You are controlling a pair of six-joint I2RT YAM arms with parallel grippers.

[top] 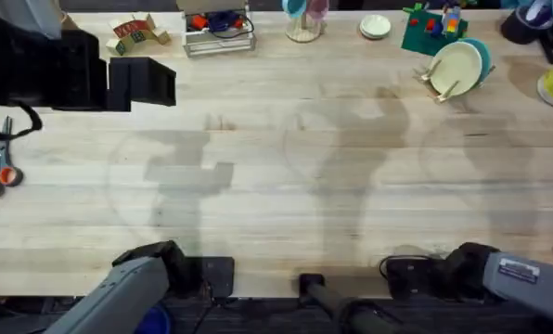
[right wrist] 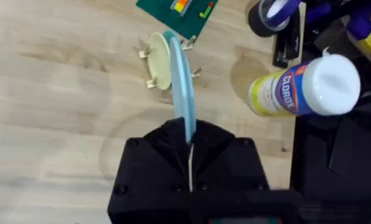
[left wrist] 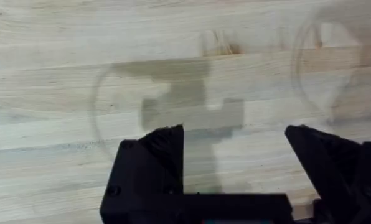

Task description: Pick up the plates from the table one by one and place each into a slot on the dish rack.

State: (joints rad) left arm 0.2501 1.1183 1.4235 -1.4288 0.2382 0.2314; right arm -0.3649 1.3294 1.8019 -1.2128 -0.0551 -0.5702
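Right gripper: my fingers are pinched together on the rim of the pale blue plate. I hold it edge-on, pointing toward the dish rack.
Left gripper: my jaws stand wide apart with nothing between them, over bare planks and my own shadow.
Table: the pale planks run across the whole overhead view. The rack stands at the far right, near a Clorox bottle.
Dish rack: it holds the cream plate, which leans upright in the sticks. From overhead, a blue rim shows just behind the cream plate.
Pale blue plate: it is high in the air, its far end only overlapping the rack in my wrist view. It is not seated in a slot yet.
Wire basket: it sits at the far edge with coloured items inside and has no part in this job.
Progress: I judge one plate racked and the second still in the air, so the task is well along.
Left to do: settle the blue plate between the sticks and let go without knocking the cream one.
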